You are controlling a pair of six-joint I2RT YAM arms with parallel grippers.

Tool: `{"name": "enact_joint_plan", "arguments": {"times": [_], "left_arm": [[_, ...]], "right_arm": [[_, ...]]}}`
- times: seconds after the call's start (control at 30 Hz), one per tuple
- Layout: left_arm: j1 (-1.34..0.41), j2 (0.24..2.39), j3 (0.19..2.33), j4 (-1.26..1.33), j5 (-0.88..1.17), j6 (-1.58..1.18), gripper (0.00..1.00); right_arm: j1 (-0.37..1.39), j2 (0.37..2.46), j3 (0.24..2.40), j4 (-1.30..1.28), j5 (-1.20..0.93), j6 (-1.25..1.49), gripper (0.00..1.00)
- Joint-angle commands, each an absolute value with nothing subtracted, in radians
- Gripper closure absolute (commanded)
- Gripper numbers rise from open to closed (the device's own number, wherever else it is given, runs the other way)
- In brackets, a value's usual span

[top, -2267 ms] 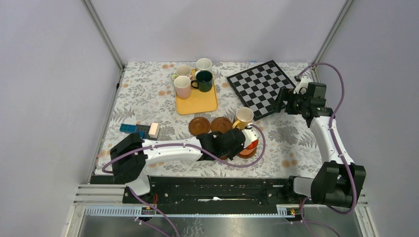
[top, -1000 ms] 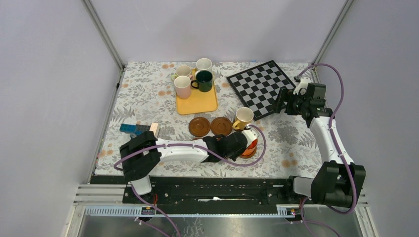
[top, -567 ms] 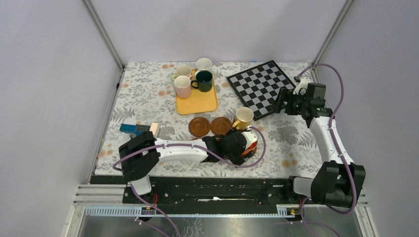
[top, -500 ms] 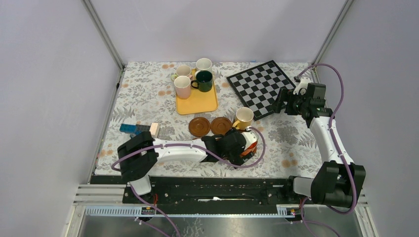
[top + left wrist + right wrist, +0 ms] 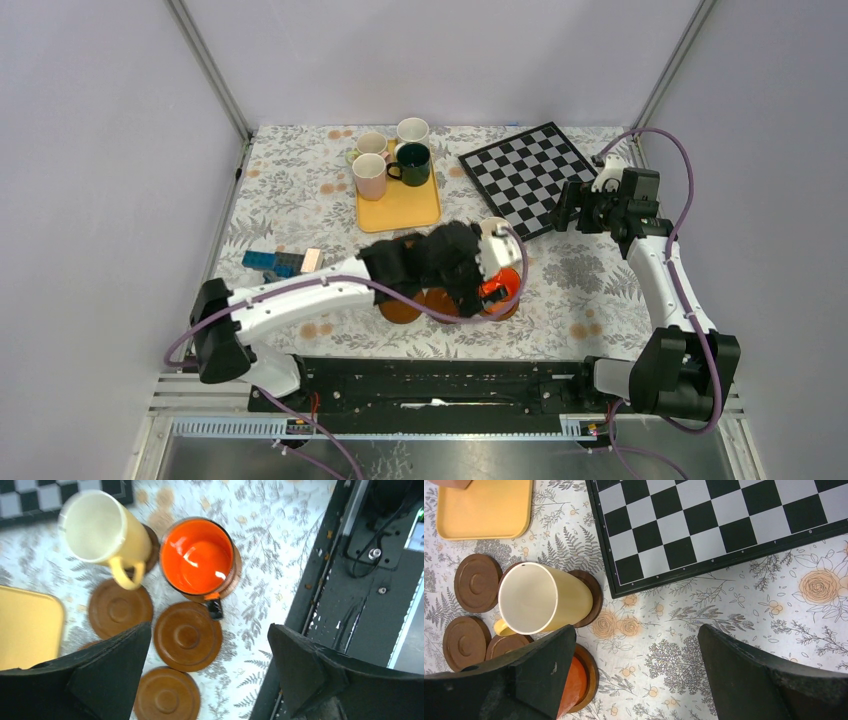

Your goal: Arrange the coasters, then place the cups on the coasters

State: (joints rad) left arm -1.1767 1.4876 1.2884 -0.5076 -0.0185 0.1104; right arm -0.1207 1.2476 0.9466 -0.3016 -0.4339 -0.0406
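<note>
Since only two of the six cups are seated on coasters, the placing of cups is judged to be the step in hand, roughly a third done. Farthest left, the left arm (image 5: pixel 300 290) is stretched across the desk (image 5: pixel 290 190) to a spot nearer than the yellow tray (image 5: pixel 415 205). The left jaws are spread wide there, and nothing is held between them. At the tray's far end four cups are gathered. The pink cup (image 5: pixel 369 176) and dark green cup (image 5: pixel 413 163) are set on it. The pale green cup (image 5: pixel 371 143) and white cup (image 5: pixel 412 131) are at its far edge, and whether they are on it or just off it cannot be told. Nearer than the tray, at least three bare coasters (image 5: pixel 187 636) are packed close together. Nearer than the tray's right corner, the yellow cup (image 5: pixel 100 527) is seated on a darker coaster, and nearer again the orange cup (image 5: pixel 197 557) is seated on another, untouched by any finger. Well right of the tray, the right jaws are held wide apart and empty. Next, a reach back to the tray is called for, with a cup gripped by rim or handle. It would then be lowered squarely onto a bare coaster without its neighbours being nudged.
</note>
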Motion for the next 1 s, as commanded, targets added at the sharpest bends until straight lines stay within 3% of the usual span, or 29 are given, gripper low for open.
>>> {"name": "enact_joint_plan", "arguments": {"times": [0.0,0.23,0.37,0.63,0.97], "left_arm": [[-1.028,1.430,1.425,-0.546,0.088,0.168,0.01],[-0.716,1.491,1.537,-0.553,0.209,0.114,0.01],[-0.549,1.554,1.567,-0.594,0.357,0.255,0.01],[-0.273,1.642,1.580,-0.561,0.449,0.474,0.01],[-0.094,1.906,1.797,-0.579,0.443,0.452,0.05]], "right_arm": [[-0.124,1.230,0.979,-0.306,-0.469,-0.078,0.01],[-0.124,1.251,1.028,-0.357,-0.473,-0.106,0.00],[-0.124,1.245,1.038,-0.376,-0.496,-0.120,0.00],[-0.124,1.215,1.012,-0.369,-0.549,-0.123,0.00],[-0.124,1.243,0.994,-0.342,-0.589,-0.113,0.00]]}}
